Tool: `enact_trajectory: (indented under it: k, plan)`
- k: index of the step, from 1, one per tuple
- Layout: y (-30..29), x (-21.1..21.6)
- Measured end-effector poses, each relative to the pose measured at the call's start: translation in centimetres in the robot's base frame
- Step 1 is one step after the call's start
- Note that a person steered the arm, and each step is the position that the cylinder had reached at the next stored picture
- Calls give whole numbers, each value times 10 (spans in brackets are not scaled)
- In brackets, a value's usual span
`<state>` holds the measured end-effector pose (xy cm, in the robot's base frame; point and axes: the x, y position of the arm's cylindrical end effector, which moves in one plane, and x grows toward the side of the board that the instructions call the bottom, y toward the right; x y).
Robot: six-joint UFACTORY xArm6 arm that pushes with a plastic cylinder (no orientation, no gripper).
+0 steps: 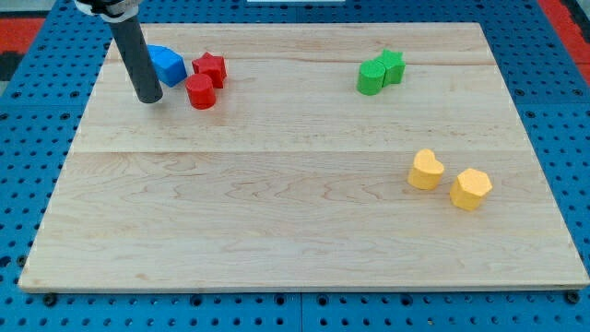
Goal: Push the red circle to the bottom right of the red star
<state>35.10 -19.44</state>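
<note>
The red circle [201, 91] lies near the board's top left, just below and slightly left of the red star [211, 67], touching it. A blue block [167, 65] sits to the star's left. My tip [148, 98] rests on the board left of the red circle, a short gap away, and just below the blue block. The rod rises toward the view's top left and hides part of the blue block's left side.
A green circle [371, 77] and a green star [392, 65] sit together at the top right. A yellow heart [425, 171] and a yellow hexagon [471, 188] lie at the right middle. The wooden board [295, 231] sits on a blue pegboard.
</note>
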Motion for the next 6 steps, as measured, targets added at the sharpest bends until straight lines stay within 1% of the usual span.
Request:
enact_trajectory:
  k: [4, 5, 6]
  plan:
    - [74, 0]
    - [74, 0]
    - [45, 41]
